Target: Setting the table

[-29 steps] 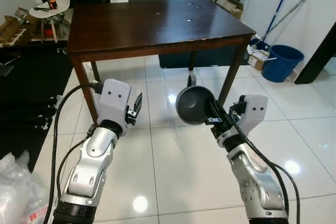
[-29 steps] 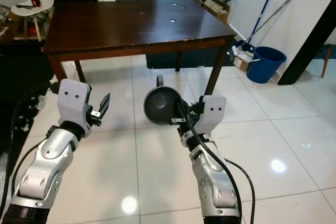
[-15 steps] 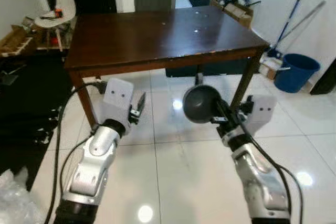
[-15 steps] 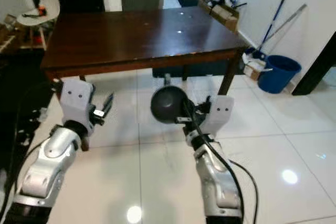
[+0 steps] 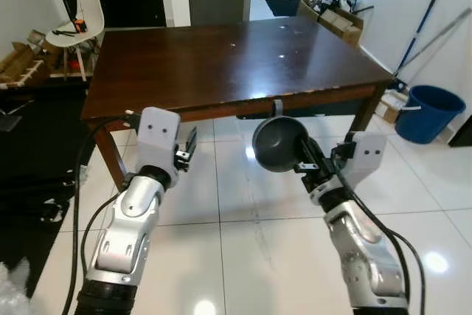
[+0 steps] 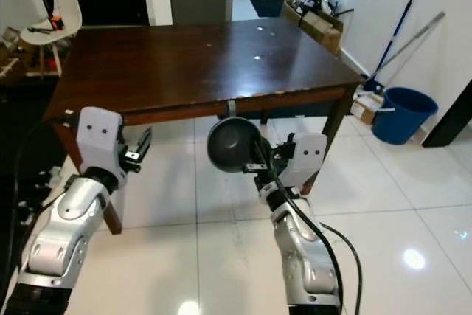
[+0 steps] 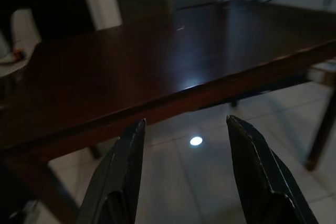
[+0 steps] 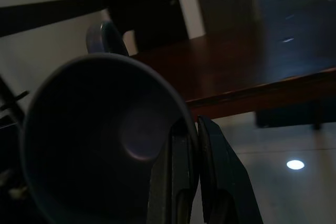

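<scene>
Mug [image 5: 279,143] pinched by its rim between the pressed fingers of the right gripper [image 5: 304,166], held on edge just short of the table [image 5: 221,57] and below its near edge. Left gripper [image 5: 188,147] nearby, fingers [image 7: 123,166] spread, carrying nothing. Likely trouble: clipping the table's edge if not lifted first, or slipping from so thin a rim pinch

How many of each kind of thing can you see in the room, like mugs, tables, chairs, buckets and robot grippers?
Mugs: 1, the dark mug, held by the right gripper
Tables: 1, the wooden table
Chairs: 1, the white chair
Buckets: 1, the blue bucket
Grippers: 2, counting the left gripper
Total: 6
</scene>
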